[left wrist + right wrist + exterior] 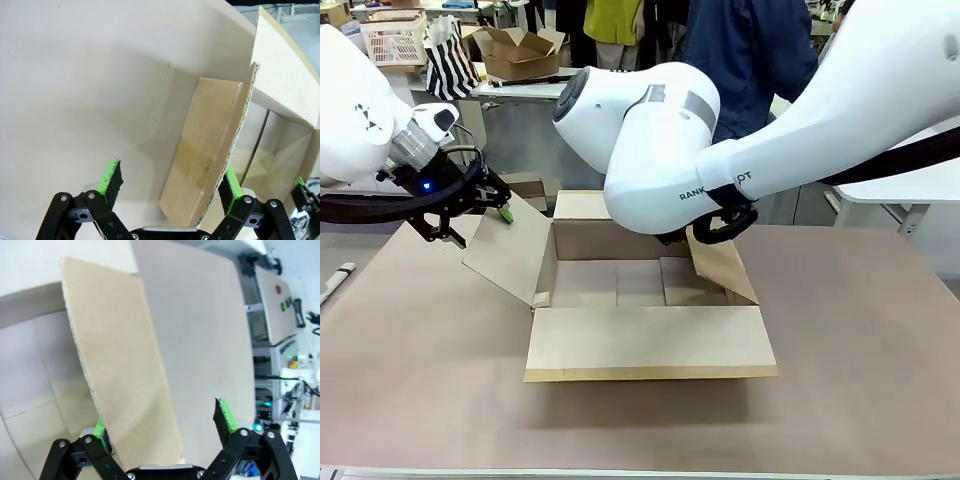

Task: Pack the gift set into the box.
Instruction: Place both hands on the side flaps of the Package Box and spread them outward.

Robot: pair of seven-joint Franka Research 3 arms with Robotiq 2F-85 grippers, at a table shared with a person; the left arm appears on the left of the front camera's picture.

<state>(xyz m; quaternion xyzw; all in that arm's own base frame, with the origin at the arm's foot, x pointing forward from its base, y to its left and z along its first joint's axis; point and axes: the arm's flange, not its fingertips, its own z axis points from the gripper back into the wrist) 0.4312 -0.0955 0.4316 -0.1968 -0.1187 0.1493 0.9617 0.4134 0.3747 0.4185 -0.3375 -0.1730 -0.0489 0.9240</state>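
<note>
The box [620, 285], a brown cardboard carton, stands open in the middle of the table with three flaps spread and the right flap leaning inward. Its inside looks bare. The gift set is out of view. My left gripper [478, 222] hangs at the upper edge of the left flap [510, 245]; in the left wrist view this gripper [170, 182] is open and straddles the flap's edge [220, 165]. My right arm reaches over the box to the right flap [720, 265]. In the right wrist view the right gripper [162, 425] is open around that flap [125, 370].
A person in a dark blue top [750, 50] stands at the far side. Behind are a table with a striped bag [450, 60], a basket [395, 40] and another carton [520, 50]. A white table [900, 185] stands at the right.
</note>
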